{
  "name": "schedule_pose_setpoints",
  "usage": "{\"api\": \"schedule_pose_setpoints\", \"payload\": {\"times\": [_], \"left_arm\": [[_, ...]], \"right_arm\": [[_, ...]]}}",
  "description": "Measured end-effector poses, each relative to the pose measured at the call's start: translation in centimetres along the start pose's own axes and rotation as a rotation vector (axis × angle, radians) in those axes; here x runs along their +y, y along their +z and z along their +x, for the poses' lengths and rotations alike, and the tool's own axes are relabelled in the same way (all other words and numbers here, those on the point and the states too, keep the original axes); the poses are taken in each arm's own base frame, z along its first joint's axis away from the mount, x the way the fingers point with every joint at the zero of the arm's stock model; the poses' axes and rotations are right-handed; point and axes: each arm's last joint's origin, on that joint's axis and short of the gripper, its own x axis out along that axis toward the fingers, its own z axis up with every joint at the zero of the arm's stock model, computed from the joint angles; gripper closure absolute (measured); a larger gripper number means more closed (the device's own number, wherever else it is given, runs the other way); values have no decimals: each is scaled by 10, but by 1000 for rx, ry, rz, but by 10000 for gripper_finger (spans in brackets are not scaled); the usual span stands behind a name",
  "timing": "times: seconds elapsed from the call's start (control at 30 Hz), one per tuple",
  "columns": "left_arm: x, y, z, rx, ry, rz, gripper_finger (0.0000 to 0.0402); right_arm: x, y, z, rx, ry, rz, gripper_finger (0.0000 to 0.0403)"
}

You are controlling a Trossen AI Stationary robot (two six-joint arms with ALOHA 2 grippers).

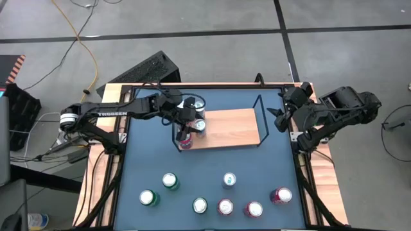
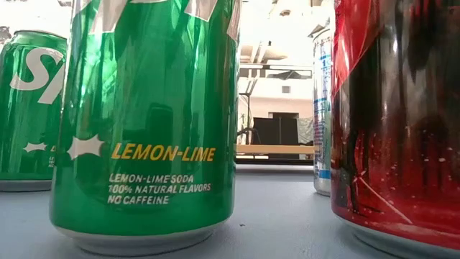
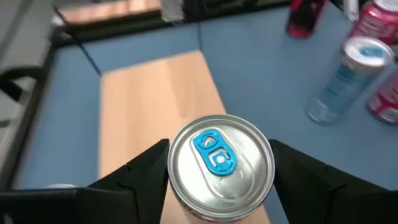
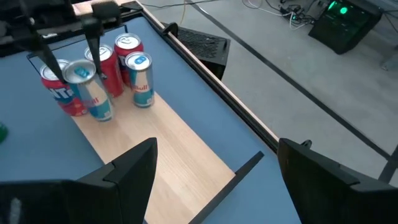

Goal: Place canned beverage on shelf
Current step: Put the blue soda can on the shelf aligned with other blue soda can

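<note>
A slim silver can with a blue tab (image 3: 221,158) stands upright between the fingers of my left gripper (image 3: 221,186), over the left end of the light-wood shelf (image 1: 228,127). The right wrist view shows this can (image 4: 93,93) among three red cans (image 4: 62,93) (image 4: 121,59) and a silver-blue can (image 4: 140,78) standing on the board. My left gripper (image 1: 191,125) reaches in from the table's left. My right gripper (image 4: 214,162) hangs open off the shelf's right end (image 1: 277,119), holding nothing. My left gripper pinches the slim can by its side wall just below the top rim (image 3: 177,183), one finger (image 3: 146,171) on each side. The fingers slant down from the table's left. The can is upright over the board; whether its base touches the board I cannot tell.
Several more cans stand along the table's near edge, among them green ones (image 1: 169,181) (image 2: 144,122) and red ones (image 1: 281,196) (image 2: 399,122). Black wire frames (image 1: 260,119) close the shelf's ends. The board's middle and right part (image 4: 180,155) lie bare.
</note>
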Motion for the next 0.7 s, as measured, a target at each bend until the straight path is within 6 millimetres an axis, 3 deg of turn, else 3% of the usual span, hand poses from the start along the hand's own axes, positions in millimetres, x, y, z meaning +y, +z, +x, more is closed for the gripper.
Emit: {"api": "schedule_pose_setpoints", "payload": {"times": [0.2,0.7], "left_arm": [[3,-7,10,30,-18,16,173],[11,-16,8,76,6,13,173]], "right_arm": [[0,0,0,2,2,5,85],[0,0,0,3,3,5,85]]}}
